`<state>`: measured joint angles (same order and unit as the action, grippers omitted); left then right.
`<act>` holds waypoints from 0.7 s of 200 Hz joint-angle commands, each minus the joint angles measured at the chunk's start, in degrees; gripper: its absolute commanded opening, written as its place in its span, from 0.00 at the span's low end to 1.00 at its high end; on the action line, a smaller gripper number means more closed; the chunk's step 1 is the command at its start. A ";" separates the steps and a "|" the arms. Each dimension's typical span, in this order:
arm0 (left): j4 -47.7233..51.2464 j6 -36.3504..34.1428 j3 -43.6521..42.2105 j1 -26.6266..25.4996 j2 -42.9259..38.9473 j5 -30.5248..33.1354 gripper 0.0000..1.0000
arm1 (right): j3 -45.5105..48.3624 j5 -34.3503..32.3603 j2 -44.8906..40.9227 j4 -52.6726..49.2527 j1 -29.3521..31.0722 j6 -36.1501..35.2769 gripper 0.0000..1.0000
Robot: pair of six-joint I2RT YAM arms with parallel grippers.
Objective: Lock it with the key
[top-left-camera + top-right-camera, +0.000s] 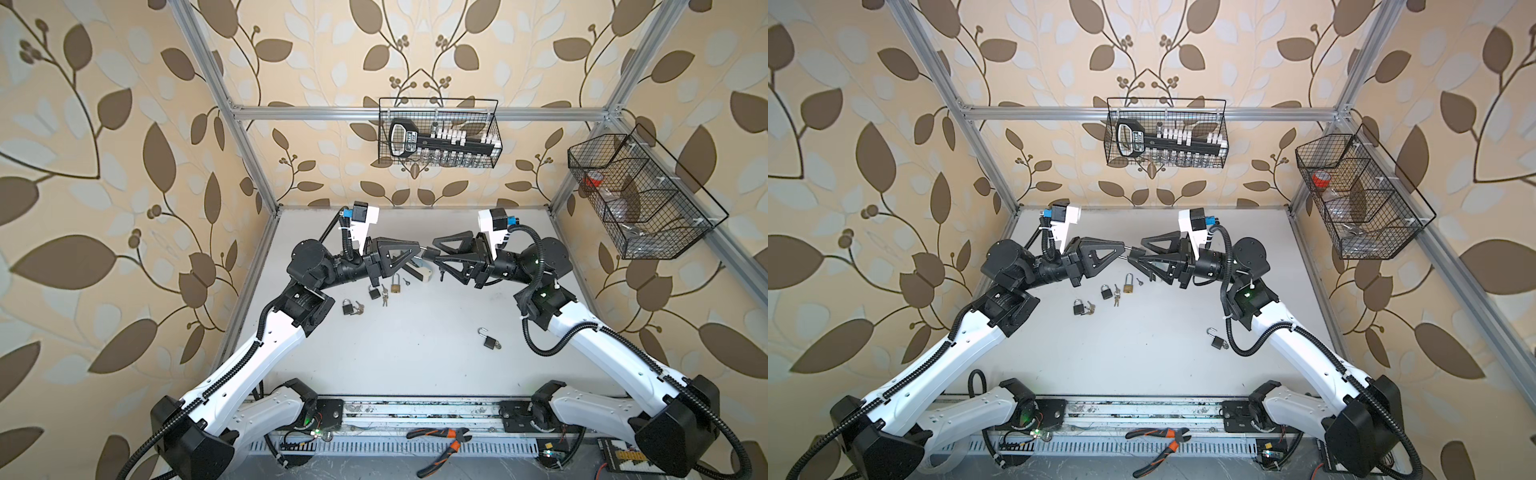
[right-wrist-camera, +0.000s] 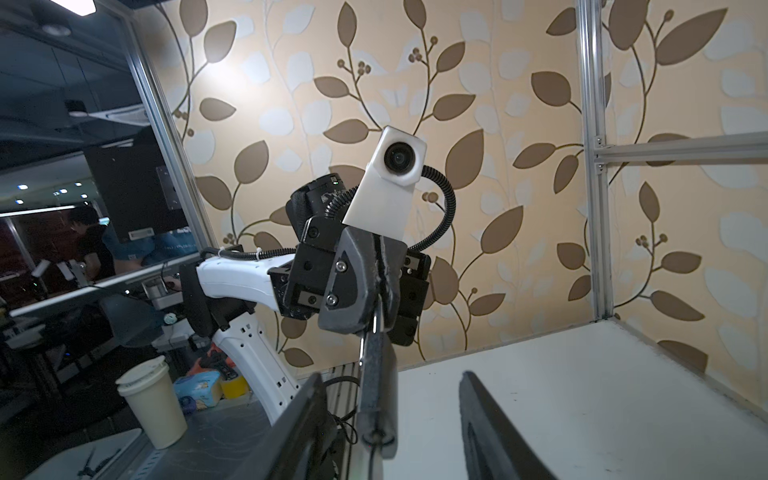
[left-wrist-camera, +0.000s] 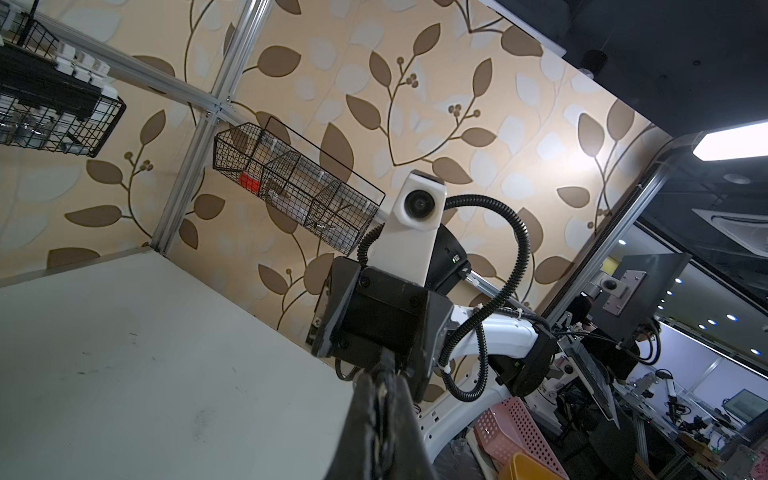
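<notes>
Bearing scattered padlocks (image 1: 347,306), the white table (image 1: 415,357) sits amid leaf-patterned wallpaper (image 1: 124,145).

Dark-grey padlock (image 2: 376,395); brown-leafed beige wallpaper (image 2: 498,104)

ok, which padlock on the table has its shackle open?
The black padlock lying alone on the right. Its shackle stands open, while the grouped ones on the left, two black ones and a brass one, have theirs closed.
</notes>
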<state>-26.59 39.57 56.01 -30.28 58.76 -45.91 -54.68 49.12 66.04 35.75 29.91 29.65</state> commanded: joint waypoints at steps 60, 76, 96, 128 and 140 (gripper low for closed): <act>-4.24 0.26 0.13 0.33 -2.33 -0.54 0.00 | -1.77 0.81 0.40 -0.61 1.46 -0.72 0.15; -4.35 0.42 0.15 0.30 -2.36 -0.50 0.00 | -1.95 1.12 0.14 -0.56 1.70 -0.80 0.12; -3.86 0.09 0.34 0.33 -2.41 -0.42 0.00 | -2.04 1.27 -0.03 -0.52 2.11 -0.49 0.00; -1.53 -4.32 0.56 0.38 -3.28 -0.53 0.00 | -2.58 0.63 -0.41 -1.45 2.39 3.85 0.00; -0.60 -6.69 1.25 0.34 -3.89 -1.67 0.00 | -3.87 0.84 -0.34 -3.79 2.59 6.61 0.00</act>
<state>-25.58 38.06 55.92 -30.28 57.69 -45.89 -55.00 49.78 66.39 34.68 31.90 31.03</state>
